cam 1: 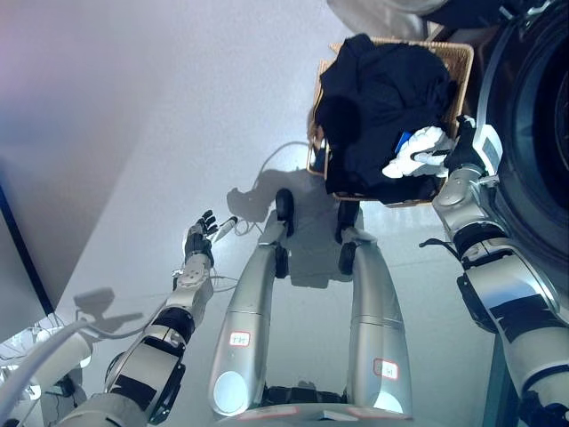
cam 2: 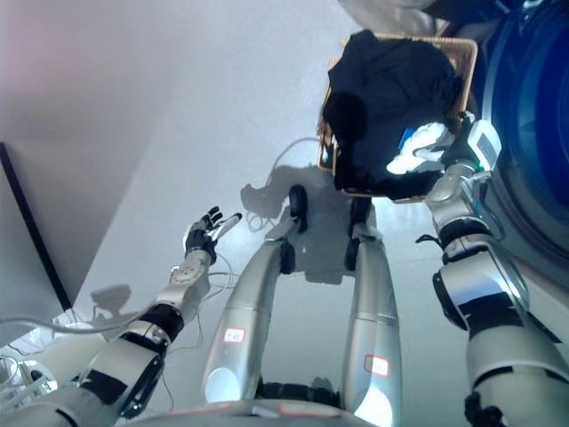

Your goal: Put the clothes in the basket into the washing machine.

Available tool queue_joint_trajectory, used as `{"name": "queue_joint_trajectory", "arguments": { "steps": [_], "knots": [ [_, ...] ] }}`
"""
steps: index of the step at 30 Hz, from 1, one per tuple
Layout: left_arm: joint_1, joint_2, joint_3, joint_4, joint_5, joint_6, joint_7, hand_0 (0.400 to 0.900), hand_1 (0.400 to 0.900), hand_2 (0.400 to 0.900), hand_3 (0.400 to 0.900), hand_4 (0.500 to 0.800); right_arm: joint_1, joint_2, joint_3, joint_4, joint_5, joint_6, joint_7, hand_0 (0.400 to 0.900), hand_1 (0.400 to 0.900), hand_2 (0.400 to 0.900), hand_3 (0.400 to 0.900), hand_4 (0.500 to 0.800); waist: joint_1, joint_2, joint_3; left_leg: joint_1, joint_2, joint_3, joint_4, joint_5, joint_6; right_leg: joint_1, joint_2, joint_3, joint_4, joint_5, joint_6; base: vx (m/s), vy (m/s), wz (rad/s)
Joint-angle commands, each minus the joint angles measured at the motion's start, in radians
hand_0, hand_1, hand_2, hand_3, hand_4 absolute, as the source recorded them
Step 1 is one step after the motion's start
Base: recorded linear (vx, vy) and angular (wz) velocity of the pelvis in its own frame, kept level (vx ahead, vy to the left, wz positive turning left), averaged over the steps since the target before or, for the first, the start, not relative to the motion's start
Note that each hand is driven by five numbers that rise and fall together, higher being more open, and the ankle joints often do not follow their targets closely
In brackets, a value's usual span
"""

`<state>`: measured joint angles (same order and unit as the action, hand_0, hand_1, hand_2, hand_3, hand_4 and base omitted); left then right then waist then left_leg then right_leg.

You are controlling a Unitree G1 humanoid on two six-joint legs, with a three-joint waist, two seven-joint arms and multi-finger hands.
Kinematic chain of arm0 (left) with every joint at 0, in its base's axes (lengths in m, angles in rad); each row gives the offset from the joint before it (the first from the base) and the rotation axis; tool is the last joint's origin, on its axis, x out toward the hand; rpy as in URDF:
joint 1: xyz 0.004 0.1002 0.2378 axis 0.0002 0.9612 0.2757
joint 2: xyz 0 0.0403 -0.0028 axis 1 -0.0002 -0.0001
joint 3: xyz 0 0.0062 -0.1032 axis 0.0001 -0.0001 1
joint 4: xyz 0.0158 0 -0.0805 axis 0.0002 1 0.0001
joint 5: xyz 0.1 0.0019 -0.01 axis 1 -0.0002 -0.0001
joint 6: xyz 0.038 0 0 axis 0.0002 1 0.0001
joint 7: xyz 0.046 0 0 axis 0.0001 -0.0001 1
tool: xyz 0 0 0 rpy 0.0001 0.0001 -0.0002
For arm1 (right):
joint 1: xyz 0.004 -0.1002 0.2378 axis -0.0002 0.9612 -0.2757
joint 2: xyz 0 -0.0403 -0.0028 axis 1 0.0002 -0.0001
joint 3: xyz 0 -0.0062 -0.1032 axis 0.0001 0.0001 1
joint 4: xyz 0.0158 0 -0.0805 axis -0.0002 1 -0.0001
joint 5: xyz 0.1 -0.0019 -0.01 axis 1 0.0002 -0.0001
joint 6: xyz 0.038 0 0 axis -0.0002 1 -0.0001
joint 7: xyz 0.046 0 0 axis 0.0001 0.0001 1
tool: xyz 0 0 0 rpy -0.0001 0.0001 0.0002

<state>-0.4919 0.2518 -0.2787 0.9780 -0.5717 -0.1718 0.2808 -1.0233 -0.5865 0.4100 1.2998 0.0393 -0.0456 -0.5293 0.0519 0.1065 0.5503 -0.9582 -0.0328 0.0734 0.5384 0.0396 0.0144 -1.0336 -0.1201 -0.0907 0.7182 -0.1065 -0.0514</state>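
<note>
While our right robot hand (cam 1: pixel 418 157) lies on the dark clothes (cam 1: pixel 382 107) heaped in the wicker basket (cam 1: pixel 458 62) on the floor (cam 1: pixel 178 133), beside the washing machine (cam 1: pixel 542 124), we cannot tell whether it grips. We should gather cloth fully before lifting. Our left robot hand (cam 1: pixel 203 233) hangs released, fingers spread.

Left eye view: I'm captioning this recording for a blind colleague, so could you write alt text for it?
The robot's right hand rests with white-covered fingers on dark clothes heaped in a wicker basket on the pale floor, beside the washing machine at the right edge. Its left hand is held out open above the floor at lower left.
</note>
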Motion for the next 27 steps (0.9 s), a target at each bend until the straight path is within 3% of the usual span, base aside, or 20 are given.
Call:
{"name": "queue_joint_trajectory", "arguments": {
  "steps": [1,8,9,11,23,27],
  "knots": [
    [0.056,0.037,-0.010,-0.034,-0.042,-0.034,0.045,0.900,0.900,0.900,0.900,0.800,0.000,-0.098,0.042,0.012,0.012,-0.014,-0.048,0.900,0.900,0.900,0.900,0.800,0.014,0.037,-0.030,-0.081,-0.016,0.011,0.154,-0.166,-0.015,-0.086,0.016,0.069,0.100,-0.063,0.078,-0.03,0.008,0.06],
    [0.073,0.012,-0.021,-0.026,-0.034,-0.032,0.055,0.900,0.900,0.900,0.900,0.800,0.004,-0.055,0.070,0.033,-0.021,0.004,-0.043,0.900,0.900,0.900,0.900,0.800,0.017,0.029,-0.030,-0.145,-0.019,0.013,0.205,-0.174,-0.010,-0.155,0.017,0.074,0.148,-0.068,0.075,0.00,0.001,0.01],
    [0.073,0.011,-0.019,-0.024,-0.032,-0.033,0.057,0.900,0.900,0.900,0.900,0.800,0.005,-0.053,0.070,0.032,-0.023,0.005,-0.044,0.767,0.767,0.767,0.767,0.720,0.017,0.028,-0.030,-0.145,-0.019,0.012,0.204,-0.173,-0.010,-0.155,0.017,0.074,0.147,-0.067,0.075,0.00,0.000,0.00],
    [0.076,0.006,-0.017,-0.017,-0.027,-0.033,0.063,0.900,0.900,0.900,0.900,0.800,0.015,-0.040,0.066,0.026,-0.031,0.004,-0.058,0.400,0.400,0.400,0.400,0.500,0.016,0.024,-0.030,-0.143,-0.021,0.009,0.198,-0.170,-0.011,-0.153,0.017,0.075,0.143,-0.064,0.075,0.00,0.000,0.00],
    [0.069,0.000,0.010,0.055,-0.013,-0.029,0.096,0.900,0.900,0.900,0.900,0.800,0.069,0.005,-0.021,-0.025,0.028,-0.015,-0.149,0.400,0.400,0.400,0.400,0.500,-0.006,-0.008,-0.030,-0.068,-0.018,0.009,0.154,-0.162,-0.014,-0.082,0.023,0.079,0.102,-0.047,0.081,-0.02,0.016,-0.06],
    [0.079,0.003,0.041,0.079,-0.019,-0.020,0.108,0.900,0.900,0.900,0.900,0.800,0.112,0.010,-0.096,-0.167,0.121,-0.068,-0.179,0.400,0.400,0.400,0.400,0.500,-0.033,-0.035,-0.032,-0.029,-0.011,0.014,0.126,-0.164,-0.016,-0.043,0.034,0.084,0.069,-0.040,0.084,0.00,0.040,-0.19]
  ]
}}
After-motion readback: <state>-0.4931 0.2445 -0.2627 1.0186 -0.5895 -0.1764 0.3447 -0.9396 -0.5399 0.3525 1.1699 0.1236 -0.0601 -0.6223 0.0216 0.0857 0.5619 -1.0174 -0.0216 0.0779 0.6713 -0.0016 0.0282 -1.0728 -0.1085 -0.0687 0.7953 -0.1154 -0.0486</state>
